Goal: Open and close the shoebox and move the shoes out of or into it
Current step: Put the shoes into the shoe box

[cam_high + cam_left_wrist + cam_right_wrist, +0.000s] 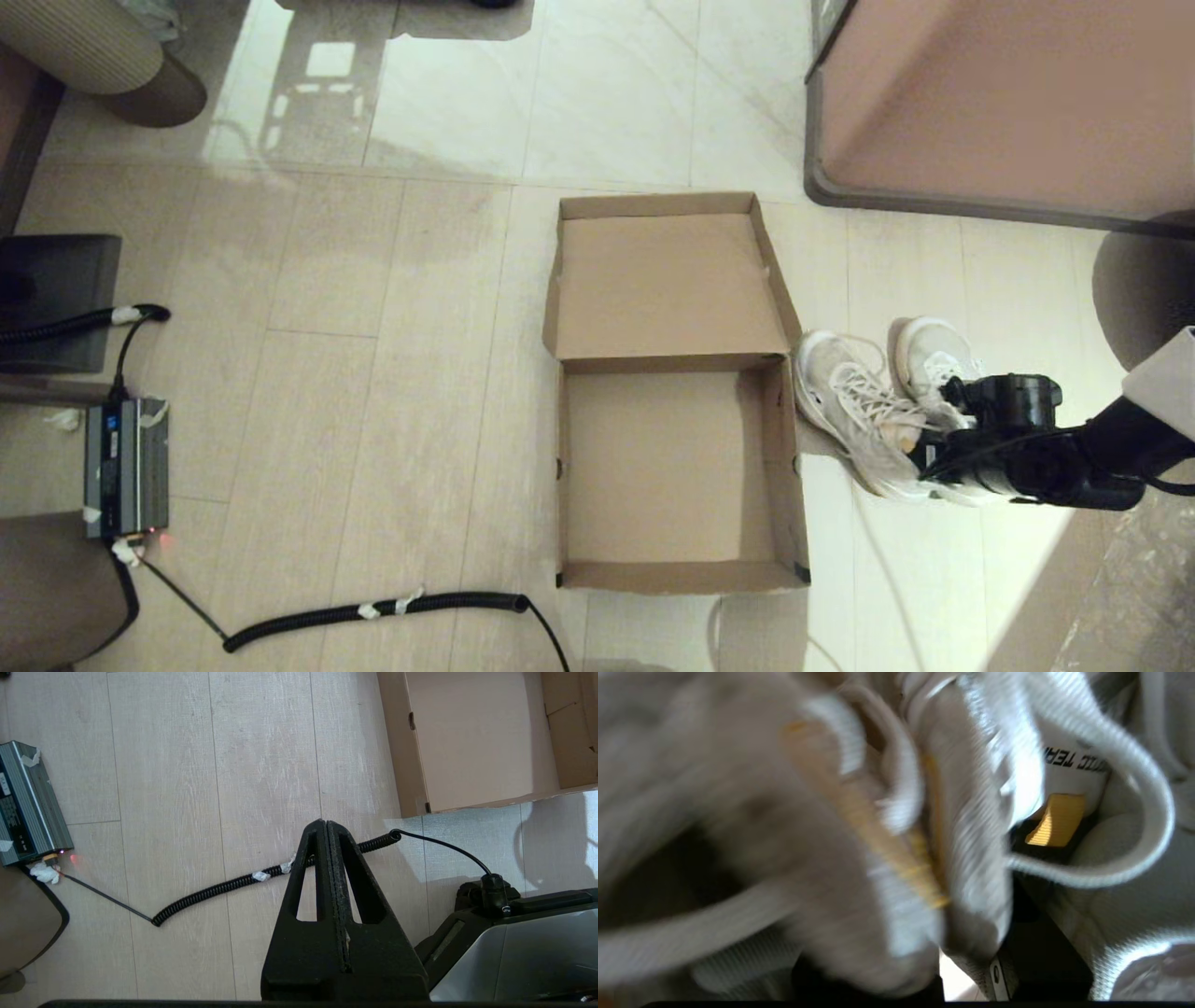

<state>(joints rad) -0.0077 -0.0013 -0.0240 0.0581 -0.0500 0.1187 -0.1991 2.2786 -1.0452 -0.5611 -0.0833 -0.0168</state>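
The brown shoebox (653, 467) stands open and empty on the floor in the middle of the head view, its flap lid (667, 280) laid back on the far side. One corner of the shoebox (472, 742) also shows in the left wrist view. The two white shoes (845, 401) lie side by side just right of the box, toes pointing away. My right gripper (934, 439) is at their heel ends. In the right wrist view the shoes' (971, 812) inner collars, with yellow trim, are pinched together between my black fingers (1045, 952). My left gripper (325, 822) is shut and empty over bare floor.
A large pinkish-brown cabinet (1008, 93) stands at the far right. A black coiled cable (373, 611) runs across the floor near the box's front, leading to a grey power unit (126, 467) at the left. A ribbed round seat (93, 47) is at the far left.
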